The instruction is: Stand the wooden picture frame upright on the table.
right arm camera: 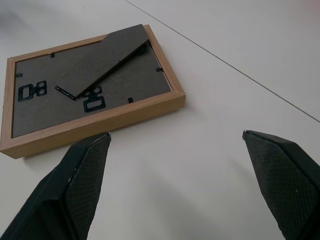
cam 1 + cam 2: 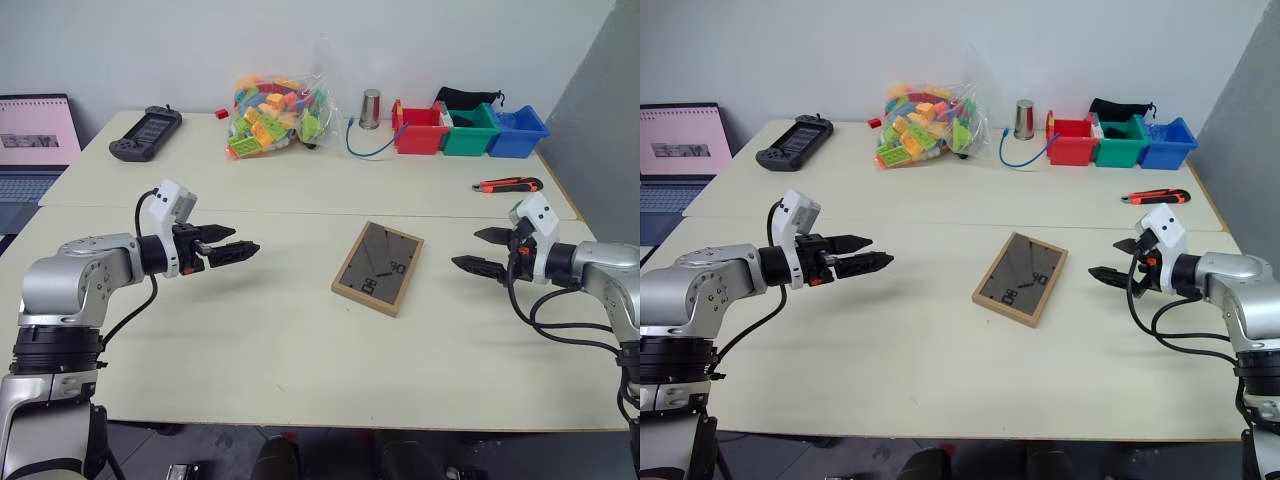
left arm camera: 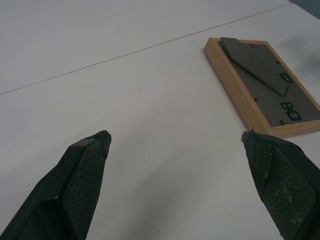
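The wooden picture frame (image 2: 378, 267) lies flat on the table (image 2: 280, 350), face down, its dark back panel and folded stand up. It rests near the table's middle, just in front of the seam. My left gripper (image 2: 235, 243) hovers open to the frame's left, pointing toward it, well apart from it. My right gripper (image 2: 478, 250) hovers open to the frame's right, a short gap away, pointing at it. In the left wrist view the frame (image 3: 262, 85) lies beyond the open fingers; in the right wrist view the frame (image 1: 85, 87) lies just past them.
At the back stand a bag of coloured bricks (image 2: 275, 115), a metal cup (image 2: 370, 108), red, green and blue bins (image 2: 468, 130) and a black game controller (image 2: 146, 132). A red utility knife (image 2: 507, 185) lies at the right. A laptop (image 2: 35, 140) sits far left.
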`<move>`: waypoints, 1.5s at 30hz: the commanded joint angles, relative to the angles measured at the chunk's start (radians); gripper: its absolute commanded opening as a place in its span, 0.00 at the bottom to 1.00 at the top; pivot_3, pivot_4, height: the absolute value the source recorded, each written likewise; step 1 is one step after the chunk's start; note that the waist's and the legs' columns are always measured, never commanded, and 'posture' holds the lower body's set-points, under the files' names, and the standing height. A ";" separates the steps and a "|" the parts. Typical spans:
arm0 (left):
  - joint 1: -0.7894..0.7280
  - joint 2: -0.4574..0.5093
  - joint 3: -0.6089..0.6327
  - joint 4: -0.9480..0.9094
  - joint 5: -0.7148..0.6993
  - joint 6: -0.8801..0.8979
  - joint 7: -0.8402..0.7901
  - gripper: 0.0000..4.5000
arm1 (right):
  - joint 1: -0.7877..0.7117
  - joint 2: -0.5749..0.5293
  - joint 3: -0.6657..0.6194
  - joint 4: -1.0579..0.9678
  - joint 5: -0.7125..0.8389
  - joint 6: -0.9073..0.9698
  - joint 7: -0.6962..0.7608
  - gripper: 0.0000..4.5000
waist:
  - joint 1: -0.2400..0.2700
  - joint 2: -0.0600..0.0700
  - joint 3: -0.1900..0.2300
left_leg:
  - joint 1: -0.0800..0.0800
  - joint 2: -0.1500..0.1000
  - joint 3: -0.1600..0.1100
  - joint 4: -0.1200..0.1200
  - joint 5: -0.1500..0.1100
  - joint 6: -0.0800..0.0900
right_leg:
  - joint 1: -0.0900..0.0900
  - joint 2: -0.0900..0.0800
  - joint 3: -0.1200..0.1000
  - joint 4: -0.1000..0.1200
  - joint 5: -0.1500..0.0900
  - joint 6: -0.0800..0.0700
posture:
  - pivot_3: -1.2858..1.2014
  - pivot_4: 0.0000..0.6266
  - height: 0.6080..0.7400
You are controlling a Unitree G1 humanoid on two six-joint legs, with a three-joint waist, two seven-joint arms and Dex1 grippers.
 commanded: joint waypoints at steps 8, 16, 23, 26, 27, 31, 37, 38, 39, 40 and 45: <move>-0.043 -0.052 -0.005 -0.002 0.004 -0.019 0.019 0.58 | 0.025 0.037 -0.020 -0.059 0.008 0.015 -0.048 0.86 | 0.001 0.000 0.000 | 0.000 0.000 -0.001 0.000 0.000 0.000 | 0.001 0.000 0.000 0.000 0.000 0.000 | 0.52 0.24 1.00; -0.114 -0.182 -0.132 0.108 0.101 -0.138 0.014 0.19 | 0.028 0.068 0.028 -0.063 -0.038 0.001 -0.086 0.44 | 0.017 0.000 0.000 | 0.000 0.000 -0.001 0.002 0.000 0.000 | 0.001 0.000 -0.001 0.000 0.000 0.000 | 0.52 0.24 1.00; -0.219 -0.357 -0.205 0.346 0.217 -0.340 0.041 0.00 | 0.030 0.123 0.082 -0.018 -0.108 -0.047 -0.138 0.07 | 0.022 0.000 0.000 | 0.000 -0.001 -0.001 0.003 0.000 0.000 | 0.002 0.000 -0.001 0.000 0.000 0.000 | 0.52 0.24 1.00; -0.268 -0.416 -0.220 0.438 0.258 -0.416 0.047 0.00 | 0.048 0.149 0.106 -0.023 -0.144 -0.060 -0.175 0.00 | 0.023 0.000 0.000 | 0.000 -0.001 -0.001 0.003 0.000 0.000 | 0.002 0.000 -0.001 0.000 0.000 0.000 | 0.52 0.24 1.00; -0.285 -0.438 -0.222 0.471 0.269 -0.438 0.051 0.00 | 0.058 0.161 0.110 -0.033 -0.153 -0.057 -0.194 0.00 | 0.023 0.000 0.000 | -0.001 -0.001 -0.001 0.003 0.000 0.000 | 0.002 0.000 -0.001 0.000 0.000 0.000 | 0.52 0.24 1.00; -0.344 -0.526 -0.236 0.600 0.320 -0.522 0.090 0.00 | 0.083 0.219 0.112 -0.080 -0.176 -0.043 -0.274 0.00 | 0.024 0.000 0.000 | -0.001 -0.001 -0.001 0.003 0.000 0.000 | 0.002 0.000 0.000 0.000 0.000 0.000 | 0.52 0.24 1.00; -0.383 -0.585 -0.272 0.708 0.393 -0.583 0.074 0.00 | 0.080 0.265 0.124 -0.118 -0.189 -0.020 -0.311 0.00 | 0.021 0.000 0.000 | -0.001 -0.001 -0.001 0.004 0.000 0.000 | 0.002 0.000 0.000 0.000 0.000 0.000 | 0.52 0.24 1.00; -0.385 -0.596 -0.277 0.717 0.400 -0.587 0.069 0.00 | 0.075 0.274 0.127 -0.126 -0.190 -0.014 -0.317 0.00 | 0.020 0.000 0.000 | -0.001 -0.001 -0.001 0.004 0.000 0.000 | 0.002 0.000 0.000 0.000 0.000 0.000 | 0.52 0.24 1.00; -0.385 -0.604 -0.282 0.723 0.407 -0.590 0.062 0.00 | 0.068 0.282 0.129 -0.131 -0.191 -0.008 -0.323 0.00 | 0.020 0.000 0.000 | -0.001 -0.001 -0.001 0.004 0.000 0.000 | 0.002 0.000 0.000 0.000 0.000 0.000 | 0.52 0.24 1.00; -0.386 -0.609 -0.283 0.727 0.412 -0.592 0.056 0.00 | 0.064 0.287 0.130 -0.135 -0.193 -0.003 -0.327 0.00 | 0.020 0.000 0.000 | -0.001 -0.001 -0.001 0.004 0.000 0.000 | 0.002 0.000 0.000 0.000 0.000 0.000 | 0.52 0.24 1.00; -0.367 -0.606 -0.271 0.678 0.418 -0.565 0.037 0.00 | 0.048 0.331 0.149 -0.170 -0.172 0.025 -0.321 0.00 | 0.019 0.000 0.000 | -0.001 -0.001 -0.001 0.004 0.000 0.000 | 0.002 0.000 0.000 0.001 0.000 0.000 | 0.52 0.24 1.00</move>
